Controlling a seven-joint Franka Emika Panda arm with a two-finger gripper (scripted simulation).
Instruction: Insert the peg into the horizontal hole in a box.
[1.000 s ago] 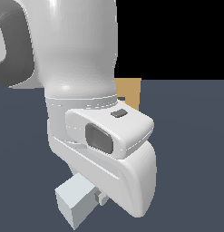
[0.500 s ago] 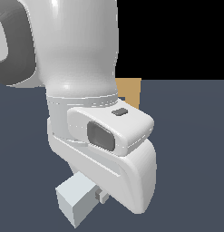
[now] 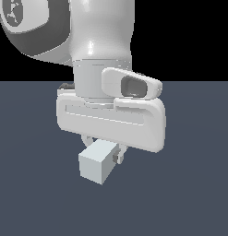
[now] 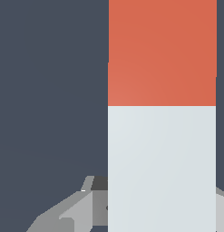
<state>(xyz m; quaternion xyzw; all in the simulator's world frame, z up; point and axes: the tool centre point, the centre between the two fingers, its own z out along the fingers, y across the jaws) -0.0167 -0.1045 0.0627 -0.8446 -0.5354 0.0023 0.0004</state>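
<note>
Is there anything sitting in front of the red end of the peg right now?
Nothing visible does. The wrist view shows only bare floor around the peg and its red end, held in the gripper. The box and its hole appear in neither view, so the path to them cannot be judged.

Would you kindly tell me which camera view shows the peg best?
The wrist view: the peg fills it lengthwise, showing its red end and pale grey section. The exterior view shows only the peg's pale end face below the tool.
</note>
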